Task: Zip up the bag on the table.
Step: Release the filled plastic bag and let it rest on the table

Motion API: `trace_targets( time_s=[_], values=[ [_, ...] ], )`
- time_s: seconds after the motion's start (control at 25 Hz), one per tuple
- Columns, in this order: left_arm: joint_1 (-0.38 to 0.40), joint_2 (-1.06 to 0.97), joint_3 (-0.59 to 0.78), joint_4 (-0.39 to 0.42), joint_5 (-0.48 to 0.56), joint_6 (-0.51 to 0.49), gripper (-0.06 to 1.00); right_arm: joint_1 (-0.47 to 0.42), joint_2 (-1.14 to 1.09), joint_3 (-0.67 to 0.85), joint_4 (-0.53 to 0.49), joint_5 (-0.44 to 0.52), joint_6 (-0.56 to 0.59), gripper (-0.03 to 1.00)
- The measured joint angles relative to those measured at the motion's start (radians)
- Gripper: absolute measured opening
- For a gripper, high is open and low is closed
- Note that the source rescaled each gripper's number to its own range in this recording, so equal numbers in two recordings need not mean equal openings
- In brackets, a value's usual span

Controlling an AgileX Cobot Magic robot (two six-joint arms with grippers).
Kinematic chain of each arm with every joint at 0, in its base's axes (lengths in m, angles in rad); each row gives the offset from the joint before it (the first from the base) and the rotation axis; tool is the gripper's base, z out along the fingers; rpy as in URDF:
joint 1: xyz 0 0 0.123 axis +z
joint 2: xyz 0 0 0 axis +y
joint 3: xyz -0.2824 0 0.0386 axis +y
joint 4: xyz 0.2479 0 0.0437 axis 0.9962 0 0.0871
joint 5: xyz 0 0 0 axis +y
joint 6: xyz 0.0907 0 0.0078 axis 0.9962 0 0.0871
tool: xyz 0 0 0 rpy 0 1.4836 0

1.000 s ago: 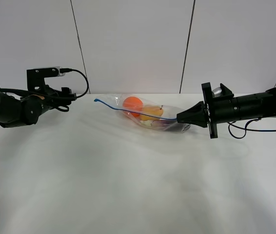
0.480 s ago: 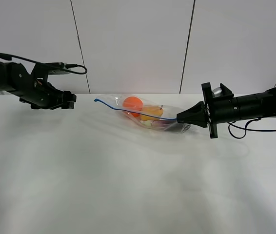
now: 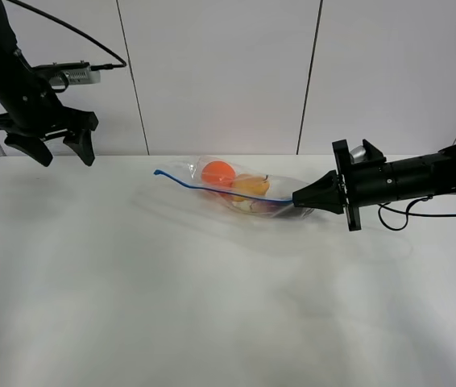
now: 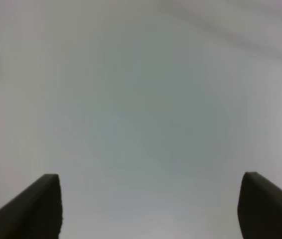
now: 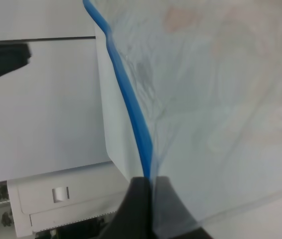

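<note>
The clear bag (image 3: 280,188) lies at the back middle of the white table (image 3: 212,306). An orange (image 3: 217,172), a yellow pear (image 3: 250,185) and a purple eggplant (image 3: 270,206) show through it. Its blue zipper strip (image 3: 212,189) runs from a free left end to my right gripper (image 3: 296,197), which is shut on the strip's right end. In the right wrist view the right gripper (image 5: 147,199) pinches the blue strip (image 5: 131,109). My left gripper (image 3: 60,153) hangs open and empty above the far left of the table, well away from the bag. The left gripper (image 4: 151,209) faces only blurred white surface.
Pale wall panels with dark seams (image 3: 308,76) stand behind the table. A black cable (image 3: 393,216) trails under the right arm. In front of the bag there is only bare tabletop.
The left arm has risen from low beside the table's back left to high at the far left, its open fingers now pointing down. The right gripper and the bag have barely moved.
</note>
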State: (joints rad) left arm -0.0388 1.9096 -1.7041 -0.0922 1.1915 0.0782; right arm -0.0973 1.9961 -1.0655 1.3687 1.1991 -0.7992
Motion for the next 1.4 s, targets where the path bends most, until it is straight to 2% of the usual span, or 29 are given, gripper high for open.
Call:
trace_targets(
  time_s=[0.16,0.32,0.52,0.76,1.08,1.24,1.4],
  values=[
    [0.000,-0.065,-0.002,0.019,0.018,-0.029,0.85,0.000,0.000,0.000,0.000,0.000,0.000,0.00],
    [0.000,-0.166,0.067,0.027,0.018,-0.042,0.85,0.000,0.000,0.000,0.000,0.000,0.000,0.00],
    [0.000,-0.371,0.280,0.028,0.018,-0.030,0.86,0.000,0.000,0.000,0.000,0.000,0.000,0.00],
    [0.000,-0.658,0.585,0.031,0.024,-0.026,0.98,0.000,0.000,0.000,0.000,0.000,-0.001,0.00],
    [0.000,-1.019,0.975,0.034,0.019,-0.026,1.00,0.000,0.000,0.000,0.000,0.000,-0.004,0.00],
    [0.000,-1.210,1.104,0.028,-0.019,-0.026,1.00,0.000,0.000,0.000,0.000,0.000,-0.004,0.00],
    [0.000,-1.389,1.123,0.015,-0.022,-0.025,1.00,0.000,0.000,0.000,-0.001,0.000,-0.004,0.00]
  ],
)
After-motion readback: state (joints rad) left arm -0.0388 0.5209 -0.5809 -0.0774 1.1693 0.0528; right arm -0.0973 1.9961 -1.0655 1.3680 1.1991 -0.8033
